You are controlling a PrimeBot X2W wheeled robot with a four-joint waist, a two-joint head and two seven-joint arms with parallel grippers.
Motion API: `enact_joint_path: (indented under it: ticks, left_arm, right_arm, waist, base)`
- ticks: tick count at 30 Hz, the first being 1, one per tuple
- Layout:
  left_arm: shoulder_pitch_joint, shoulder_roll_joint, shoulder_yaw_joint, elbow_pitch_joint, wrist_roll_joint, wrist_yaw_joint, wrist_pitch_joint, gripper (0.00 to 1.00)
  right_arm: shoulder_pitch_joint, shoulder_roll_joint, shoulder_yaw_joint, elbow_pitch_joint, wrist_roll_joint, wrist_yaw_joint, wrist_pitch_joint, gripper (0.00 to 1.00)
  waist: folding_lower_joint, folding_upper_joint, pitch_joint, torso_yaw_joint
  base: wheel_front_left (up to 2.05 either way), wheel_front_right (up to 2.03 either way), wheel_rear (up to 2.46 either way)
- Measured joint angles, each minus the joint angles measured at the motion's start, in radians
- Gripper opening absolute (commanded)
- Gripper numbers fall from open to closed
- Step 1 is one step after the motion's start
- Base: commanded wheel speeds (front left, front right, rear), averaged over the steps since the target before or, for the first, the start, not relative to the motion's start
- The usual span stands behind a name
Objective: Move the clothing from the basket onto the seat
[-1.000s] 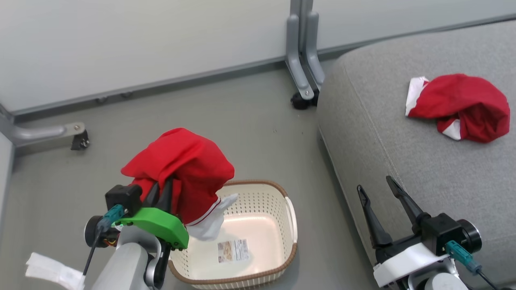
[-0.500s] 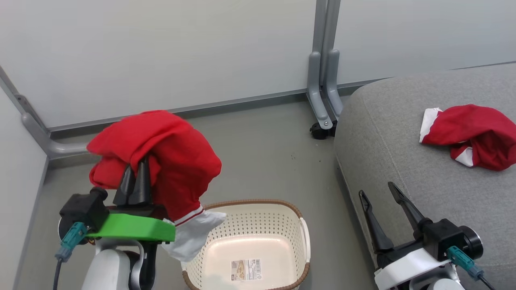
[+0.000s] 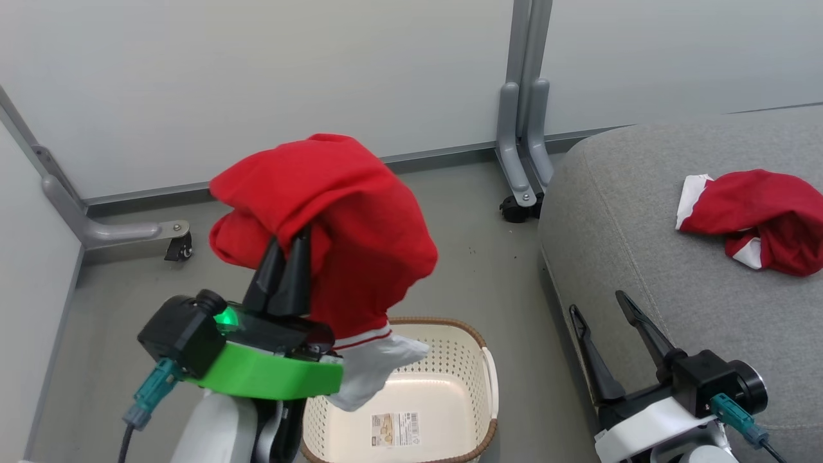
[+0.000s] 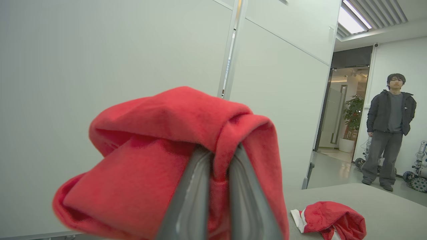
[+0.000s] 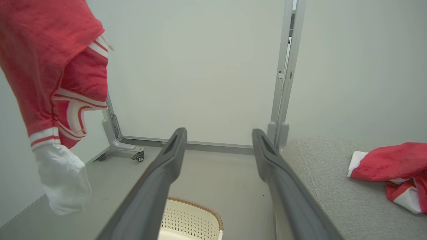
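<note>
My left gripper (image 3: 292, 241) is shut on a red garment (image 3: 334, 218) with a white cuff, held in the air above the left end of the basket (image 3: 476, 386). In the left wrist view its fingers (image 4: 196, 186) pinch the red fabric (image 4: 160, 160). The cream basket holds nothing but its sticker (image 3: 393, 429). A second red garment (image 3: 765, 215) with white trim lies on the grey seat (image 3: 649, 225). Open and holding nothing, my right gripper (image 3: 604, 308) hovers beside the seat's front edge; its wrist view shows the hanging garment (image 5: 50, 76) and the seat (image 5: 320, 186).
Grey partition panels with metal feet and castors (image 3: 517, 209) stand behind the basket and the seat. Another partition foot (image 3: 177, 241) sits at the left. A person (image 4: 388, 130) stands far off in the left wrist view, beside other robots (image 4: 415, 170).
My left gripper has carried the held garment up and rightward, toward the seat. The head camera tilted up earlier and has shifted little since. My right gripper has stayed put.
</note>
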Motion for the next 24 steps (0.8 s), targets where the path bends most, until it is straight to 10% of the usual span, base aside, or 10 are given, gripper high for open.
enact_joint_path:
  ticks: [24]
  left_arm:
    - [-0.005,0.018,-0.154,-0.049,-0.091,-0.001,0.0,0.0]
  right_arm:
    - [-0.005,-0.008,0.015,0.006,0.009,0.0,0.0,1.0]
  waist:
    - [0.0,0.0,0.005,-0.032]
  base:
    - [0.0,0.0,0.0]
